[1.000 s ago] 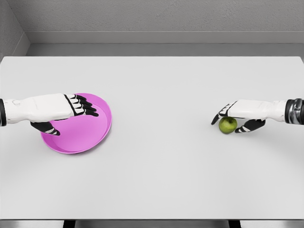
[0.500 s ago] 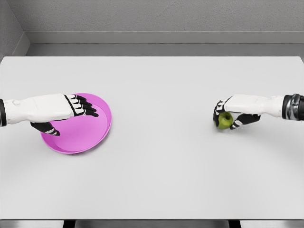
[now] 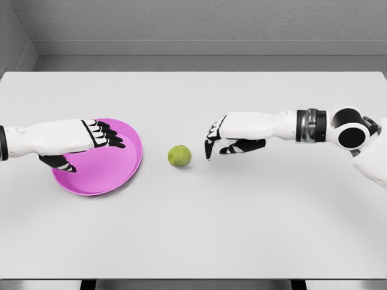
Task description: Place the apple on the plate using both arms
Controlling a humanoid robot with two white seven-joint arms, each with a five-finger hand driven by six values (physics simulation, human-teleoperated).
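Note:
A green apple (image 3: 179,156) lies on the white table between the plate and my right hand, held by nothing. The pink plate (image 3: 118,169) sits at the left, flat on the table. My left hand (image 3: 91,148) is over the plate. My right hand (image 3: 219,141) hovers just right of the apple with a small gap, its fingers pointing down and holding nothing.
The white table (image 3: 242,217) spreads wide around everything. A grey wall runs behind its far edge.
My right hand closed on the apple at the right, swept it left across the table and let go. The apple now rests near the plate. The left hand has not moved.

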